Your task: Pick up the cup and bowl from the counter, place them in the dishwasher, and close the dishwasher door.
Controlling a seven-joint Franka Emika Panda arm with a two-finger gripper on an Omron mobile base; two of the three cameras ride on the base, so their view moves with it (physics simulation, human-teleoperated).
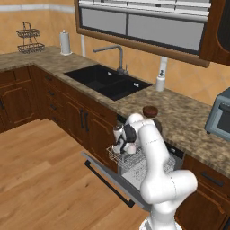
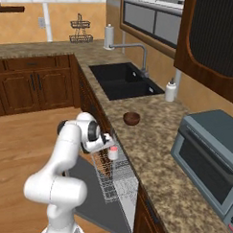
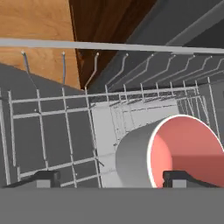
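Two dark fingertips of the gripper [image 3: 113, 178] rise at the bottom of the hand view, standing wide apart, with the cup [image 3: 173, 151] lying partly between them. One fingertip [image 3: 46, 178] sits well off to one side of the cup, the other against its rim; whether they touch it cannot be told. The cup is a small white cylinder with a pink-red inside and no handle, its open mouth turned toward the camera. It lies within the white wire rack [image 3: 65, 131] of the dishwasher [image 1: 148, 168].

In the right base view the cup [image 2: 113, 153] sits at the far end of the rack [image 2: 113, 183], just beside the gripper [image 2: 107, 142]. The dishwasher door [image 1: 108, 179] hangs open, lowered flat, its long black bar handle [image 1: 109, 184] along the outer edge.

Farther back, the bowl [image 2: 131, 118] rests on the counter [image 2: 151, 139], just behind the dishwasher opening. It is small, rounded, dark brown and glossy. Beyond it lie a black sink [image 1: 108, 81] with a grey tap [image 1: 114, 56], and a white soap bottle [image 1: 160, 81] near the wall.
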